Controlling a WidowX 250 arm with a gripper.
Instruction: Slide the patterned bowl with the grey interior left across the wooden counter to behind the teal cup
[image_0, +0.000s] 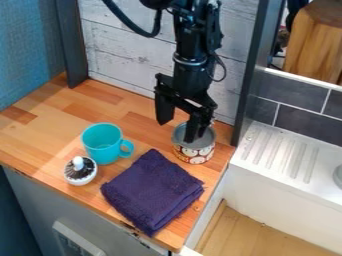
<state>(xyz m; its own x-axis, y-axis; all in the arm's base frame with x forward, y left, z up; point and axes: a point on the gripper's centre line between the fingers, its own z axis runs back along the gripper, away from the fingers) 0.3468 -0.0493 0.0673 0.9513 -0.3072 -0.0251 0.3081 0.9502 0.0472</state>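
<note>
Gripper: fingers spread wide, one over the mouth of the patterned tin; no clamped object visible. Tin: near the counter's sink-side edge. Purple cloth: just beside the tin, extending to the front edge. Teal mug: across a wood gap from the tin. White-knobbed item: beyond the mug from the tin, near the front edge.
</note>
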